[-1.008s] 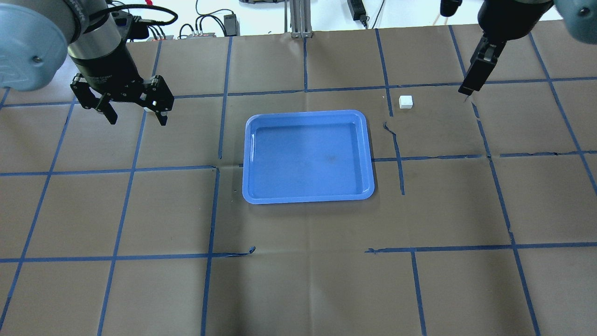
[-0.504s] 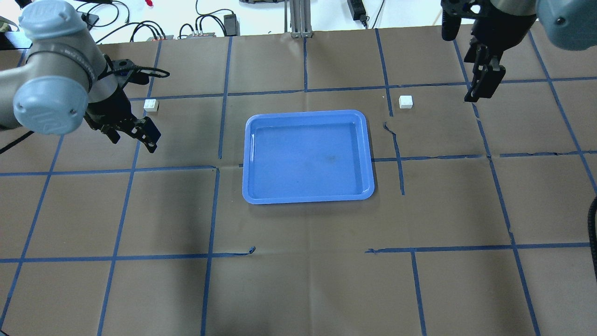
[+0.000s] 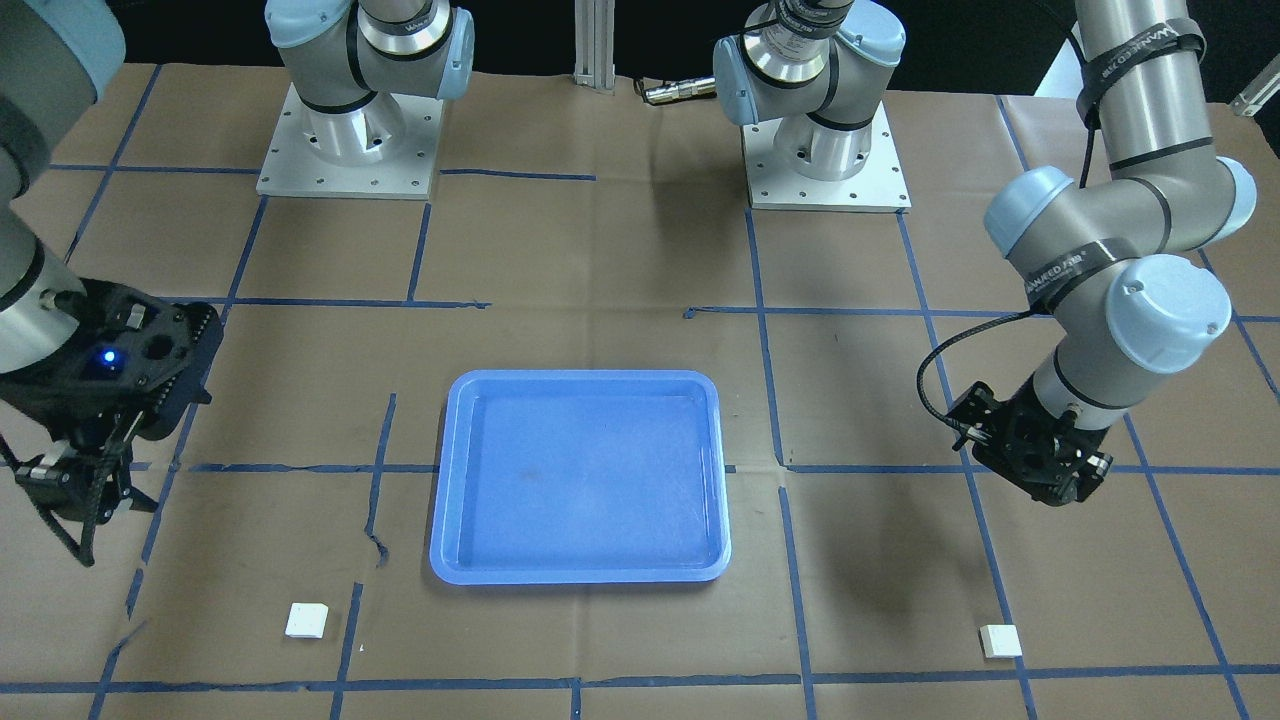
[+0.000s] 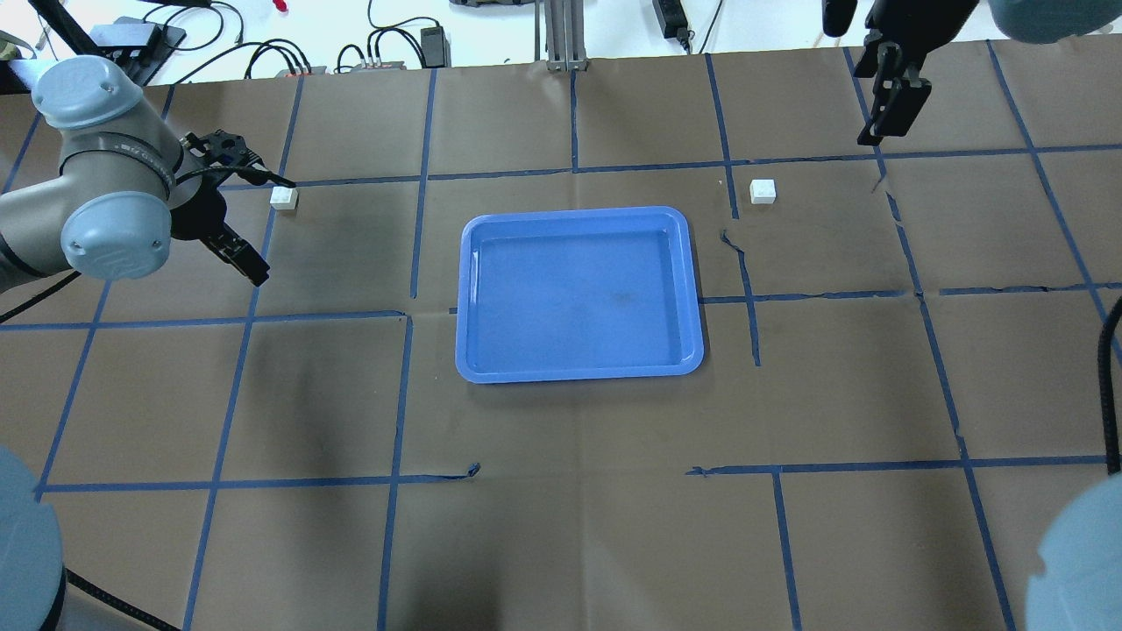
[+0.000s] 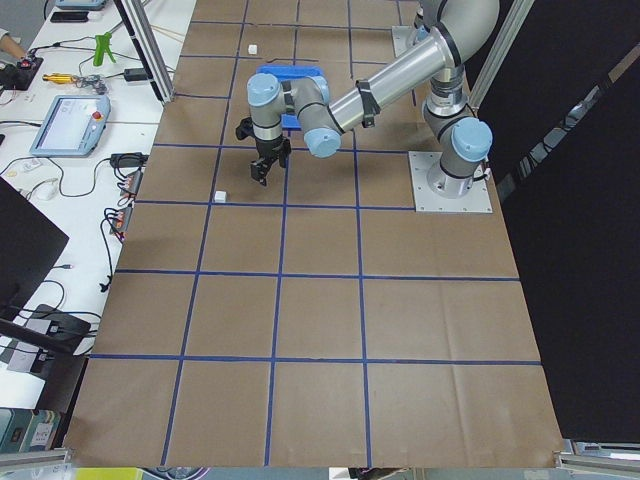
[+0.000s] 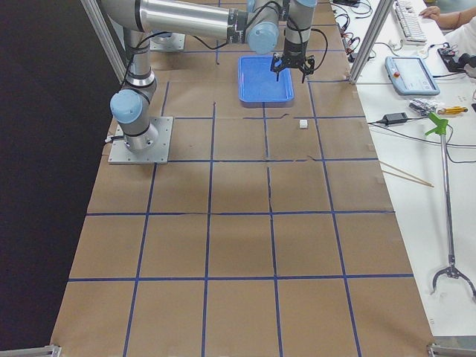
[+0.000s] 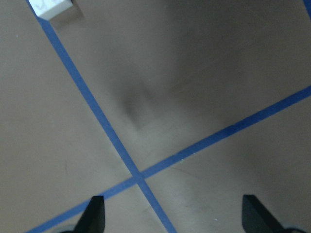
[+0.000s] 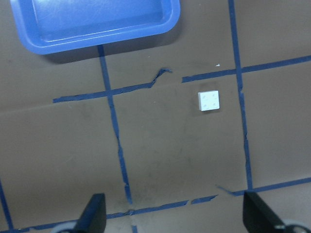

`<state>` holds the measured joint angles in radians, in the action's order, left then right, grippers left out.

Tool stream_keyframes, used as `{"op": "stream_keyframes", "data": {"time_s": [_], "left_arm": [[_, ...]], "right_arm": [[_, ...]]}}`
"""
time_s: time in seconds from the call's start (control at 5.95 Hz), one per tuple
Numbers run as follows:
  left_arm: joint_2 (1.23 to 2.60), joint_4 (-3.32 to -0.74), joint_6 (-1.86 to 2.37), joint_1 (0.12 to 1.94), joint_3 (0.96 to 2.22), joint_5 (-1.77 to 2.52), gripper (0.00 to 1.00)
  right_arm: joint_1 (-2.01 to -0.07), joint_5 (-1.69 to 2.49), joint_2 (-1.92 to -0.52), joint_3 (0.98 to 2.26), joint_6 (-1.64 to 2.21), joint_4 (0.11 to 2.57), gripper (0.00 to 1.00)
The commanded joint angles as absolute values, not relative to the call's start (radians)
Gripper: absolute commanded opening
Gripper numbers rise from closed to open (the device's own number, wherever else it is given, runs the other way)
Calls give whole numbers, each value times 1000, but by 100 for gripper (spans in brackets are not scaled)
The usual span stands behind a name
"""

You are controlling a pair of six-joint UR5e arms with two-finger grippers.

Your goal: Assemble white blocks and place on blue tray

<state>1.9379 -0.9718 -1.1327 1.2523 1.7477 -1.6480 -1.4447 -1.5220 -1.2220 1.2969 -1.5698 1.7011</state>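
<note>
Overhead exterior view: the blue tray (image 4: 578,375) lies flat at centre frame, its long axis running left to right, glossy, with rounded corners and a raised rim. One white block (image 4: 283,197) sits upper left. The second white block (image 4: 763,191) sits just upper right of the tray, four studs up, nearly square to the tape lines (image 4: 421,175). The left gripper (image 7: 175,216) and right gripper (image 8: 176,213) are both spread wide, holding nothing.

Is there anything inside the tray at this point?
Nothing. The tray is bare from rim to rim, and no arm hides any part of it in the overhead view. The left block and the right block both lie outside it.
</note>
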Motion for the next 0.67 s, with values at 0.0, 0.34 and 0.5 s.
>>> {"op": "stream_keyframes", "data": {"time_s": [0.0,0.34,0.5], "left_arm": [[2058,-974,-1542,1246,1616,-1646,99],[2118,-974,-1584,1246,1591,-1593,98],[2147,-971,-1620,1246,1573,-1580,98]], "right_arm": [[-1415,-1380,-1077,1212,-1716,1706,100],[-1323,-1204,-981,1232,-1871,1706,100],[-1307,-1156,-942,1265,-1912,1707,100]]}}
